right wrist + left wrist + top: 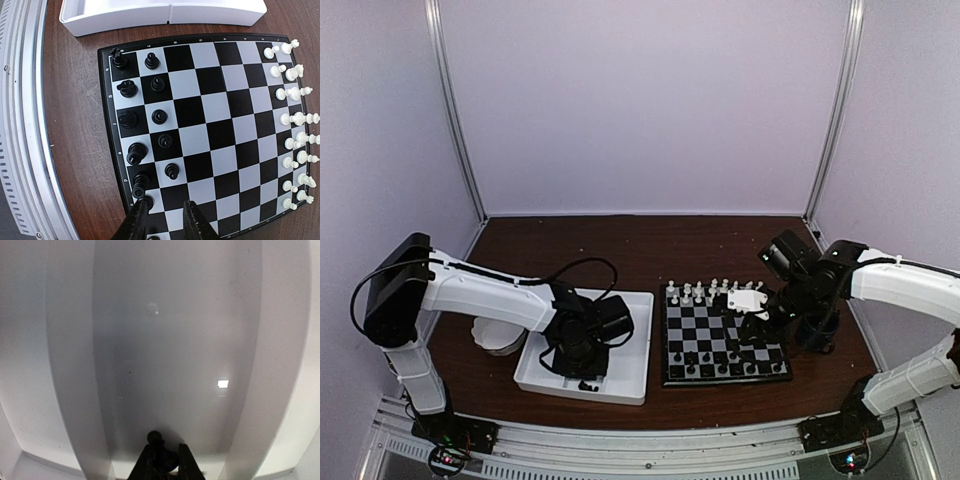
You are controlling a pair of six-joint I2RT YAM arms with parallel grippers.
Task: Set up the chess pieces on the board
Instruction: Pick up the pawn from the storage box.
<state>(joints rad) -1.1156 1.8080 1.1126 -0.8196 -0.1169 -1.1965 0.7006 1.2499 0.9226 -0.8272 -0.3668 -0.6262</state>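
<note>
Inside the white tray [632, 375], the left hand [165, 452] clenches a black chessman [155, 437] between its fingers [142, 467]; over a corner of the board [197, 111] on the desk [620, 245], the right hand [165, 209] hangs released and empty beside black chessmen [159, 116], white chessmen [292, 118] ranked opposite.

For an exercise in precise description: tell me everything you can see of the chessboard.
The chessboard is small and square, with black and pale checks and a thin dark border bearing markings. It lies flat on the brown table, beside the white tray but apart from it. White pieces line two rows at one end; black pieces partly fill the other, where the right hand hovers.
</note>
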